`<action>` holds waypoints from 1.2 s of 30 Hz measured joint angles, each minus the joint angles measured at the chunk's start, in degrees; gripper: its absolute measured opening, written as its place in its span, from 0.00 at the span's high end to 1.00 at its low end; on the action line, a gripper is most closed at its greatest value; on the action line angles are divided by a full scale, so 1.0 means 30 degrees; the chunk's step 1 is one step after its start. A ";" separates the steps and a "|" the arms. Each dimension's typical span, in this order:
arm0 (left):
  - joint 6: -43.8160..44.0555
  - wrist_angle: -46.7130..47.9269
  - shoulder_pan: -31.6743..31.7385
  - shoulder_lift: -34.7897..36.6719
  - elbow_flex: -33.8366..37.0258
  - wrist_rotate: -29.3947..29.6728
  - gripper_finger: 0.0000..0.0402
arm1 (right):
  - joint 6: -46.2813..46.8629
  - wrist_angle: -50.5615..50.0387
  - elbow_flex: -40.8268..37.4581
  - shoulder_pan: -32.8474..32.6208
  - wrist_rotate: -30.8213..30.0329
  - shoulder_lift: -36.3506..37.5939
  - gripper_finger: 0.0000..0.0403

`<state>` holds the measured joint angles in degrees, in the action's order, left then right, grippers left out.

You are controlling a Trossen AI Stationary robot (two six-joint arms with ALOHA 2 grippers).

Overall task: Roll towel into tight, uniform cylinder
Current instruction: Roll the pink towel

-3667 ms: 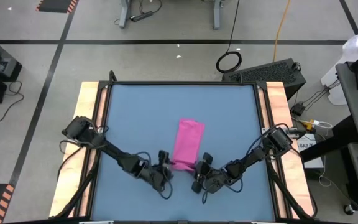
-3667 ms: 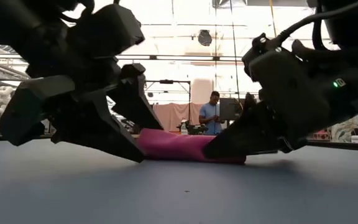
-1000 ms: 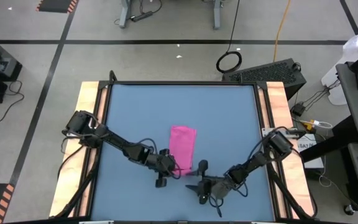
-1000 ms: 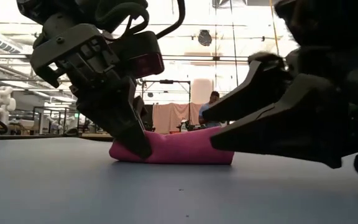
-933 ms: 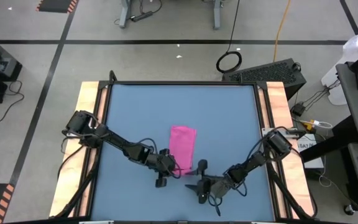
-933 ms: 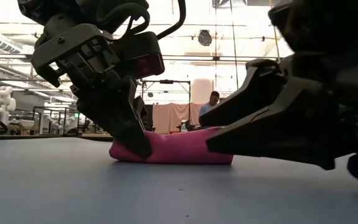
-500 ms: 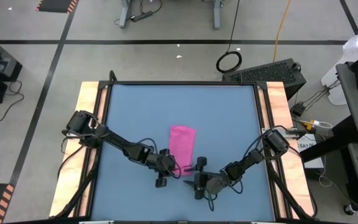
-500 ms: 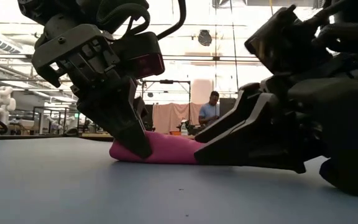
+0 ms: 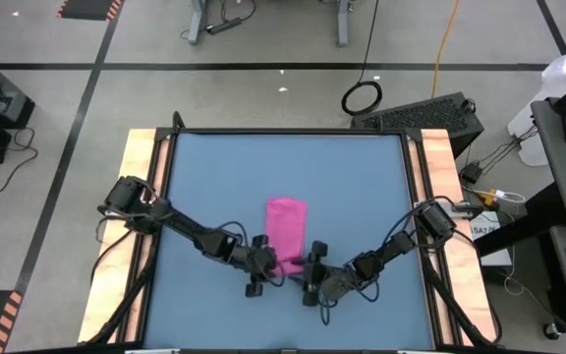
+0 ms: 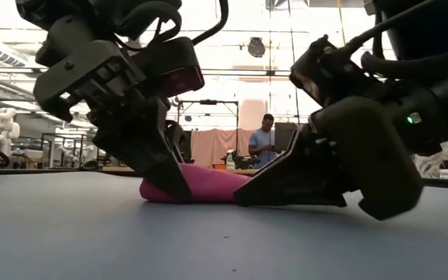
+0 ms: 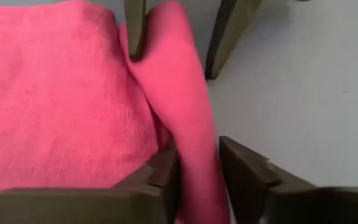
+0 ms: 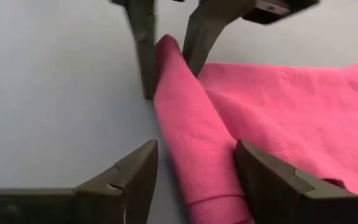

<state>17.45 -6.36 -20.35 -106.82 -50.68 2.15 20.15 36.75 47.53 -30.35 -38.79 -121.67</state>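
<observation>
Both arms reaching in low from the side edges of the desk [image 9: 362, 167], elbows bent, wrists angled toward each other near the front. Left gripper [image 9: 266, 267] tipped steeply down, its fingers [image 11: 166, 171] slightly parted around the raised fold of the towel [image 9: 286, 226], touching it on both sides. Right gripper [image 9: 310, 270] facing it, nearly level, its fingers [image 12: 135, 171] spread wider, straddling the same fold from the opposite end without squeezing it.
</observation>
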 joint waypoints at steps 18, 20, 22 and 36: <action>-0.3860 0.0387 -0.4175 0.1806 0.0055 0.9275 0.30 | 0.3090 -0.0177 -0.0058 0.0070 0.0565 0.0154 0.81; -0.4098 0.0316 -0.4666 0.1806 0.0058 1.0760 0.30 | 0.3156 -0.0145 -0.0064 0.0104 0.1078 0.0334 0.82; -0.4143 0.0164 -0.5026 0.1806 0.0058 1.1562 0.30 | 0.3292 -0.0127 -0.0058 0.0097 0.1584 0.0567 0.82; -0.4967 -0.0843 -0.5134 -0.0431 0.0055 1.0362 0.32 | 0.4665 -0.0146 -0.0055 0.1109 0.5274 0.1146 0.81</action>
<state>2.55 -8.89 -35.75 -108.12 -50.51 33.23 34.14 36.32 47.36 -27.03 -22.97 -118.23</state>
